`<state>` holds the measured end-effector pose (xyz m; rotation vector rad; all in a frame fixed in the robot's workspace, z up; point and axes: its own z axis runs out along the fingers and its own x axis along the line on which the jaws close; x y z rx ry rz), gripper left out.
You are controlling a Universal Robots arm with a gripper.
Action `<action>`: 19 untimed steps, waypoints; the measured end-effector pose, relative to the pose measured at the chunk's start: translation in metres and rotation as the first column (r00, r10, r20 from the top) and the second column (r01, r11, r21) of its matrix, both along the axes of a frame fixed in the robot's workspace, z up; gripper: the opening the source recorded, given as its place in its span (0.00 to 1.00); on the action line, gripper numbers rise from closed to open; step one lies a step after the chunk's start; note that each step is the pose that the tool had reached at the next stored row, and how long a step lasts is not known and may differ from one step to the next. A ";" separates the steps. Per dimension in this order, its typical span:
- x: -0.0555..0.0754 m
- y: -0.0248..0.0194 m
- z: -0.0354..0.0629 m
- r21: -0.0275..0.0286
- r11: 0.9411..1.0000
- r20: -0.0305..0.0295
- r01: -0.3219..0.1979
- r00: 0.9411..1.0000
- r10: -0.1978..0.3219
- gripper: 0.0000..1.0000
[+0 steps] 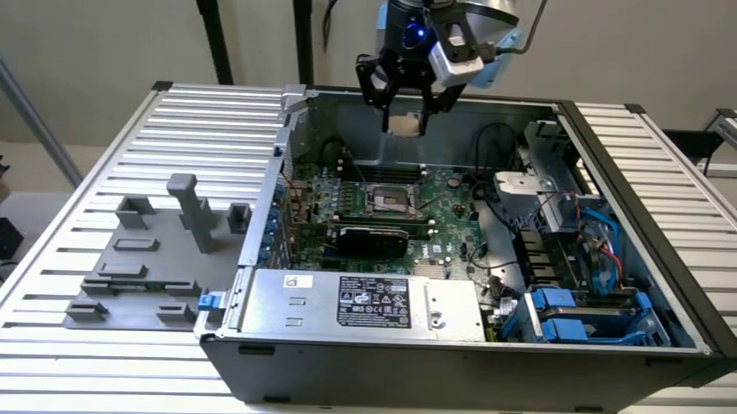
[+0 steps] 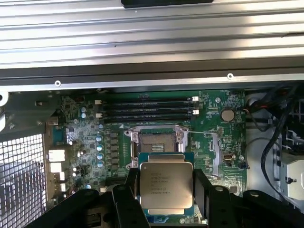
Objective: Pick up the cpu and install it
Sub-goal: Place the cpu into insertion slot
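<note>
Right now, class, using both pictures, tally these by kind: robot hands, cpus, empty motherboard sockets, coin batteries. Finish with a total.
hand: 1
cpu, gripped in the hand: 1
empty socket: 1
coin battery: 1
Total: 4

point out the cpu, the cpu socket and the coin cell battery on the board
cpu (image 2: 166, 187), wrist view, middle of its silvery metal top
cpu socket (image 2: 160, 141), wrist view, its open centre
coin cell battery (image 2: 228, 114), wrist view, its round face
</note>
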<state>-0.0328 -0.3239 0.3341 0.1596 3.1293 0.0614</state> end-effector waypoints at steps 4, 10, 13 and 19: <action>0.000 0.0000 -0.0024 0.000 0.997 0.000 0.072 0.997 -0.072 0.55; 0.000 0.0000 -0.0063 0.000 0.983 0.000 0.181 0.983 -0.181 0.55; 0.000 0.0000 -0.0084 0.000 0.972 0.000 0.234 0.972 -0.234 0.55; 0.000 0.0000 -0.0126 0.000 0.941 0.000 0.339 0.941 -0.339 0.55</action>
